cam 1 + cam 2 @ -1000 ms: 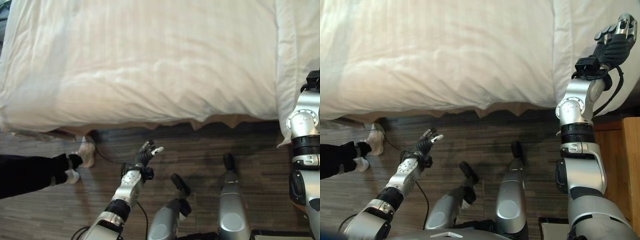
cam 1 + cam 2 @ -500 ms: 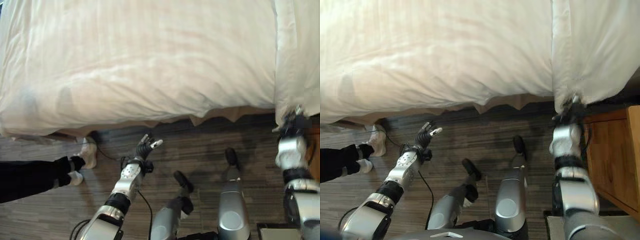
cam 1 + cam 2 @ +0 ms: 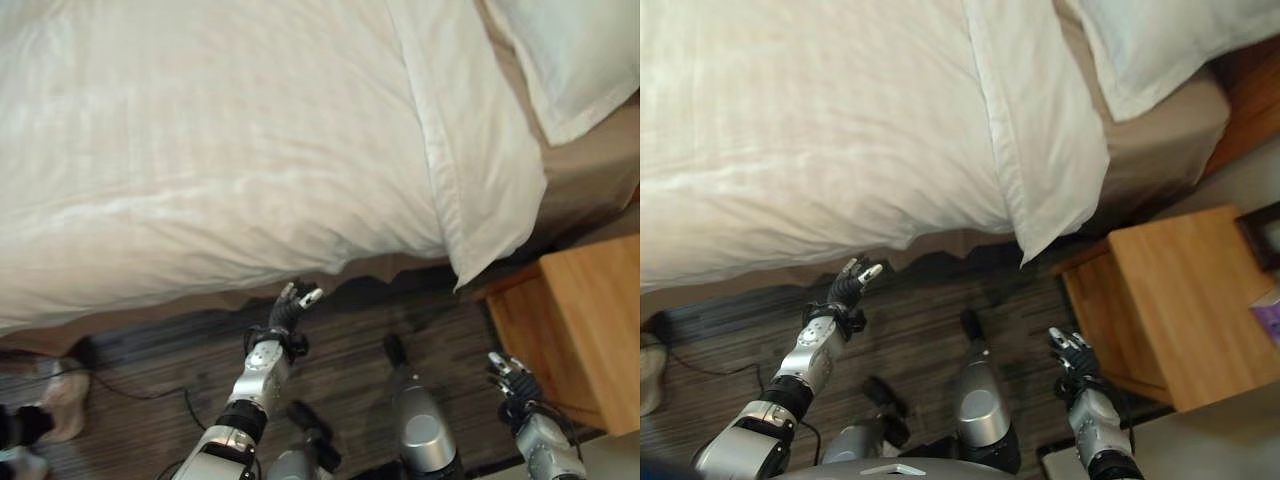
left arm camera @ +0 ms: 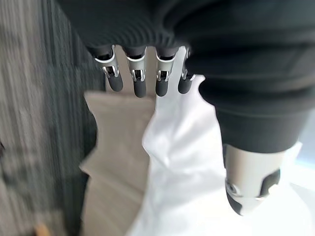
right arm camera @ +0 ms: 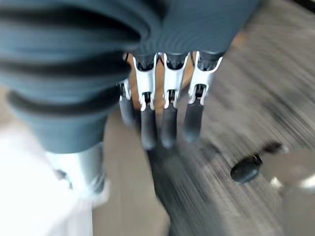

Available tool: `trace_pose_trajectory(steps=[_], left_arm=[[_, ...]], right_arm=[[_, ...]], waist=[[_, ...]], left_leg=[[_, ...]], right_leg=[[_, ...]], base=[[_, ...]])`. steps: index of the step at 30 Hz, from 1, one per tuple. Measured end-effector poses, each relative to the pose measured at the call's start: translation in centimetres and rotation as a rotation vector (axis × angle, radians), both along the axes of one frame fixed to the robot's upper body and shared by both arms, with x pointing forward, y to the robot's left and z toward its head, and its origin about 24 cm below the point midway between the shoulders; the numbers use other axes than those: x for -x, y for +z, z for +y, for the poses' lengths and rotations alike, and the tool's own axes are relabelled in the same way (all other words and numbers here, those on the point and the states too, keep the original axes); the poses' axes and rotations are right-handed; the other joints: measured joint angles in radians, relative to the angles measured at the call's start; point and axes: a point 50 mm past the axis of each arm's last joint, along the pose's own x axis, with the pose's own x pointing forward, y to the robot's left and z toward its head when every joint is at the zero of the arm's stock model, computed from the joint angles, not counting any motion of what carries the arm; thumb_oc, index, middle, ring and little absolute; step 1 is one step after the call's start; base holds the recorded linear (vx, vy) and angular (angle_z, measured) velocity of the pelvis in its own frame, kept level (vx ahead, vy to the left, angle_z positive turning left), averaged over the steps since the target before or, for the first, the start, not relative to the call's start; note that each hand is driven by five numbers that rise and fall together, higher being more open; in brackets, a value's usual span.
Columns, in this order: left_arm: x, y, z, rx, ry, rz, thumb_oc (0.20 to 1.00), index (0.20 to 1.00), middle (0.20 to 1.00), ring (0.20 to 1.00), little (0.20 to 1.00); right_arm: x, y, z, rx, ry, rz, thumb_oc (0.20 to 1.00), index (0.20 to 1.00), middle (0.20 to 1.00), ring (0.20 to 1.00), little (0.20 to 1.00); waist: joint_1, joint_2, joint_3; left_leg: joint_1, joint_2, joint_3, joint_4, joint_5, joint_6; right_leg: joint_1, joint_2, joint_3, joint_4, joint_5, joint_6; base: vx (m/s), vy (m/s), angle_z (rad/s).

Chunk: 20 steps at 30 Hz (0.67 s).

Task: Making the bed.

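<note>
I see the white duvet (image 3: 200, 160) spread over the bed, its near edge hanging over the side, with a strip of tan bed skirt (image 3: 150, 305) showing below it. Toward the right the duvet's folded-over edge ends in a corner (image 3: 1040, 235) that droops past the mattress side. Farther right, at the far right of the bed, a white pillow (image 3: 570, 60) lies on the tan fitted sheet (image 3: 590, 170).

My left hand (image 3: 290, 305) is raised over the dark plank floor (image 3: 930, 320), just below the duvet's near edge and not touching it. In the left wrist view its fingers (image 4: 139, 83) are straight and spread, the thumb apart, holding nothing; white fabric and tan skirt show past them.

My right hand (image 3: 1072, 352) is low on the right, over the floor and beside the near left corner of the wooden nightstand (image 3: 1170, 300). The right wrist view shows its fingers (image 5: 170, 123) extended and empty.

At the far left edge, on the floor, a person's light shoe (image 3: 62, 405) shows near the bed skirt.
</note>
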Motion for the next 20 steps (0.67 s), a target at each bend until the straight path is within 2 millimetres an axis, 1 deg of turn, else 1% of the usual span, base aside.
trace_pose_trajectory(steps=[1, 2, 3, 4, 5, 6, 7, 8, 9, 10, 11, 12, 13, 14, 16, 18, 20], left_arm=[[0.7, -0.6, -0.3, -0.004, -0.013, 0.019, 1.000, 1.000, 1.000, 1.000, 1.000], [1.3, -1.1, 0.0, -0.021, -0.013, 0.044, 1.000, 1.000, 1.000, 1.000, 1.000], [1.7, -1.6, -0.5, -0.042, -0.039, 0.070, 1.000, 1.000, 1.000, 1.000, 1.000], [1.8, -1.7, -0.2, -0.089, -0.064, 0.074, 1.000, 1.000, 1.000, 1.000, 1.000], [1.9, -1.5, -0.3, -0.110, -0.086, 0.072, 1.000, 1.000, 1.000, 1.000, 1.000], [2.2, -0.7, 0.0, -0.144, -0.122, 0.029, 1.000, 1.000, 1.000, 1.000, 1.000], [2.3, 0.3, 0.2, -0.157, -0.142, -0.023, 1.000, 1.000, 1.000, 1.000, 1.000], [2.6, 1.4, 0.2, -0.153, -0.154, -0.075, 1.000, 1.000, 1.000, 1.000, 1.000], [2.9, 2.6, 0.6, -0.164, -0.162, -0.134, 1.000, 1.000, 1.000, 1.000, 1.000], [3.0, 3.1, 0.9, -0.179, -0.168, -0.157, 1.000, 1.000, 1.000, 1.000, 1.000], [3.1, 3.6, 1.6, -0.220, -0.166, -0.182, 1.000, 1.000, 1.000, 1.000, 1.000], [2.8, 4.1, 2.0, -0.229, -0.139, -0.204, 1.000, 1.000, 1.000, 1.000, 1.000], [2.7, 4.8, 1.9, -0.243, -0.134, -0.235, 1.000, 1.000, 1.000, 1.000, 1.000], [2.7, 5.0, 1.8, -0.247, -0.126, -0.251, 1.000, 1.000, 1.000, 1.000, 1.000], [2.5, 5.4, 1.6, -0.274, -0.123, -0.277, 1.000, 1.000, 1.000, 1.000, 1.000], [2.6, 5.8, 1.6, -0.282, -0.110, -0.301, 1.000, 1.000, 1.000, 1.000, 1.000], [3.0, 5.5, 2.1, -0.291, -0.086, -0.287, 1.000, 1.000, 1.000, 1.000, 1.000]], right_arm=[[-0.4, 0.4, 1.1, 0.058, 0.096, -0.024, 1.000, 1.000, 1.000, 1.000, 1.000], [-0.5, 0.6, 2.1, 0.084, 0.151, -0.035, 1.000, 1.000, 1.000, 1.000, 1.000], [-0.8, 0.7, 3.1, 0.085, 0.188, -0.050, 1.000, 1.000, 1.000, 1.000, 1.000], [-1.2, 1.1, 4.4, 0.078, 0.224, -0.078, 1.000, 1.000, 1.000, 1.000, 1.000], [-1.6, 1.5, 5.3, 0.068, 0.252, -0.102, 1.000, 1.000, 1.000, 1.000, 1.000], [-1.9, 2.1, 6.4, 0.045, 0.281, -0.144, 1.000, 1.000, 1.000, 1.000, 1.000], [-2.5, 3.0, 6.8, 0.046, 0.301, -0.185, 1.000, 1.000, 1.000, 1.000, 1.000], [-2.9, 3.6, 7.0, 0.042, 0.309, -0.219, 1.000, 1.000, 1.000, 1.000, 1.000], [-3.2, 4.5, 7.1, 0.040, 0.302, -0.269, 1.000, 1.000, 1.000, 1.000, 1.000], [-3.2, 4.9, 7.2, 0.036, 0.298, -0.293, 1.000, 1.000, 1.000, 1.000, 1.000], [-3.5, 5.5, 7.5, 0.028, 0.298, -0.325, 1.000, 1.000, 1.000, 1.000, 1.000], [-4.0, 6.4, 7.5, 0.031, 0.295, -0.367, 1.000, 1.000, 1.000, 1.000, 1.000], [-4.6, 7.4, 7.5, 0.035, 0.292, -0.420, 1.000, 1.000, 1.000, 1.000, 1.000], [-4.7, 7.7, 7.3, 0.042, 0.297, -0.433, 1.000, 1.000, 1.000, 1.000, 1.000], [-4.7, 7.6, 6.9, 0.061, 0.298, -0.427, 1.000, 1.000, 1.000, 1.000, 1.000], [-4.4, 7.3, 6.5, 0.069, 0.294, -0.411, 1.000, 1.000, 1.000, 1.000, 1.000], [-4.2, 7.2, 6.7, 0.062, 0.294, -0.407, 1.000, 1.000, 1.000, 1.000, 1.000]], waist=[[0.002, -0.021, -0.012], [0.005, -0.036, -0.023], [0.019, -0.051, -0.037], [0.042, -0.066, -0.046], [0.053, -0.078, -0.062], [0.058, -0.096, -0.095], [0.065, -0.076, -0.098], [0.080, -0.047, -0.103], [0.100, -0.054, -0.146], [0.111, -0.057, -0.166], [0.115, -0.073, -0.209], [0.107, -0.063, -0.221], [0.108, -0.045, -0.229], [0.108, -0.035, -0.235], [0.104, -0.027, -0.246], [0.108, -0.030, -0.264], [0.118, -0.029, -0.281]], left_leg=[[0.012, 0.004, -0.008, 0.000, 0.000, 0.000], [0.026, 0.005, -0.009, 0.002, 0.000, 0.000], [0.036, 0.003, -0.008, 0.006, -0.001, 0.000], [0.044, 0.005, 0.008, 0.006, -0.001, 0.001], [0.045, 0.001, 0.014, 0.006, -0.002, 0.003], [0.041, 0.001, 0.022, 0.001, -0.002, 0.009], [0.034, 0.038, 0.048, 0.000, 0.007, 0.019], [0.032, 0.070, 0.081, 0.000, 0.008, 0.021], [0.034, 0.088, 0.105, 0.000, 0.008, 0.020], [0.042, 0.075, 0.116, 0.005, 0.004, 0.015], [0.046, 0.057, 0.124, 0.001, 0.004, 0.011], [0.052, 0.065, 0.116, 0.004, -0.002, 0.002], [0.063, 0.073, 0.119, 0.001, 0.000, 0.000], [0.069, 0.075, 0.119, 0.001, 0.003, -0.006], [0.082, 0.080, 0.119, 0.001, 0.000, -0.011], [0.084, 0.080, 0.119, 0.003, -0.001, -0.013], [0.086, 0.078, 0.120, 0.006, 0.001, -0.017]], right_leg=[[0.002, 0.004, -0.013, 0.032, -0.002, 0.003], [0.003, 0.010, -0.018, 0.057, -0.003, 0.008], [0.002, 0.011, -0.035, 0.071, 0.005, 0.012], [-0.005, 0.010, -0.053, 0.086, 0.016, 0.027], [-0.001, 0.006, -0.069, 0.060, 0.020, 0.046], [0.010, -0.006, -0.099, -0.008, -0.043, 0.086], [0.002, 0.012, -0.141, 0.025, -0.073, 0.060], [-0.037, 0.023, -0.179, 0.110, -0.077, 0.029], [-0.039, 0.015, -0.209, 0.190, -0.089, 0.023], [-0.030, 0.003, -0.215, 0.199, -0.101, 0.023], [-0.007, 0.003, -0.196, 0.139, -0.138, -0.031], [0.015, 0.013, -0.205, 0.102, -0.134, -0.020], [0.030, 0.027, -0.200, 0.077, -0.108, -0.021], [0.041, 0.035, -0.195, 0.059, -0.096, -0.036], [0.064, 0.041, -0.196, 0.036, -0.087, -0.048], [0.075, 0.044, -0.200, 0.016, -0.079, -0.050], [0.081, 0.046, -0.198, 0.006, -0.068, -0.057]], base=[[-0.14, 0.124, 0.26], [-0.12, 0.180, 0.10], [-0.12, 0.220, -0.13], [-0.06, 0.154, -0.25], [-0.08, 0.119, -0.36], [-0.03, 0.041, -0.31], [0.02, 0.037, -0.50], [0.09, -0.013, -0.60], [0.09, -0.014, -0.66], [0.05, -0.057, -0.58], [0.04, -0.080, -0.40], [0.08, -0.102, -0.48], [0.06, -0.055, -0.37], [0.04, -0.031, -0.36], [0.04, -0.005, -0.10], [0.04, 0.014, 0.02], [0.02, 0.014, -0.05]])
